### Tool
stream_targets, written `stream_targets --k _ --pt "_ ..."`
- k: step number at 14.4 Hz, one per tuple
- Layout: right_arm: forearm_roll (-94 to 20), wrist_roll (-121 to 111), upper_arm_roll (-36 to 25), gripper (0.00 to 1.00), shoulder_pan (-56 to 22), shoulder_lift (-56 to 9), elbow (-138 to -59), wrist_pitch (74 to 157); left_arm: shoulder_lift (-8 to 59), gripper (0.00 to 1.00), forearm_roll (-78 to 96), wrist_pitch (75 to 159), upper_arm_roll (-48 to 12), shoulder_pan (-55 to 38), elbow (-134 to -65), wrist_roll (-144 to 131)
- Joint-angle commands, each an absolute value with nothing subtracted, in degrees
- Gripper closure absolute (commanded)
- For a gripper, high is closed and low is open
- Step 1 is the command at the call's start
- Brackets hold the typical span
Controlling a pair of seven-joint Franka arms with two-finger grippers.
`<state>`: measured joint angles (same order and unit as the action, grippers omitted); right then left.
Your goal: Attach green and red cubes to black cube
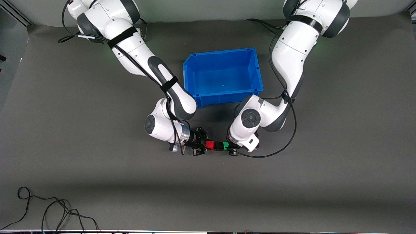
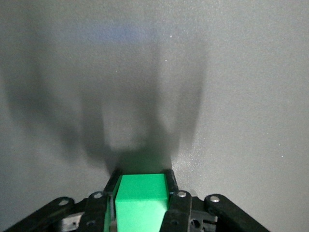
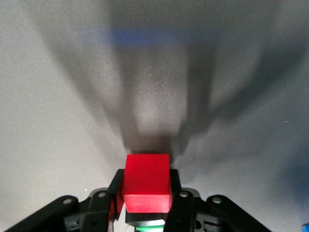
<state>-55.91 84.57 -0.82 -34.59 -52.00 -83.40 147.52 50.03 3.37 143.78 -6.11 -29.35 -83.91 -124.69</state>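
Observation:
The red cube [image 1: 210, 145], black cube [image 1: 217, 146] and green cube [image 1: 225, 145] form one row just above the mat, nearer the front camera than the blue bin. My right gripper [image 1: 207, 144] is shut on the red cube [image 3: 147, 181]; in its wrist view the gripper [image 3: 146, 176] clamps both sides, and the black cube [image 3: 145, 217] and a sliver of the green cube [image 3: 150, 225] show past it. My left gripper [image 1: 228, 147] is shut on the green cube [image 2: 141, 200], its fingers [image 2: 170, 180] pressed on either side.
A blue bin [image 1: 221, 52] stands between the two arms, farther from the front camera than the cubes. A loose black cable [image 1: 48, 208] lies on the mat at the front edge toward the right arm's end. The rest of the table is bare grey mat.

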Motion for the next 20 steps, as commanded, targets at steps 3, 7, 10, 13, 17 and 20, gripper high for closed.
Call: stream_targets --k 3,7,10,13,17,20 --pt "-57.13 84.56 -0.88 0.94 -35.95 -53.88 -80.51 149.23 49.93 0.00 0.97 142.56 -4.83 -29.88 -81.91 -124.72" --pt "-56.87 84.55 -0.97 0.58 -36.56 -53.88 -80.51 149.94 45.63 0.00 -0.79 137.40 -4.83 -26.56 -81.65 -121.92" --pt "-56.69 84.55 -1.05 0.00 -36.56 -53.00 -79.11 149.85 38.34 0.00 0.35 125.72 -5.27 -21.02 -82.09 -109.46" --pt "-52.76 84.64 -1.58 0.00 -35.86 -49.76 -79.62 148.19 31.84 0.00 0.79 117.54 -5.36 -14.87 -83.49 -98.13" --pt "-39.24 84.20 -10.08 0.00 -34.98 -43.00 -78.58 130.57 25.94 0.00 4.82 103.92 -5.27 -4.16 -84.02 -63.28" --pt "-29.29 80.26 -13.26 0.00 -34.89 -36.50 -78.75 121.40 21.72 0.00 4.92 97.93 -5.01 1.92 -84.02 -43.39"
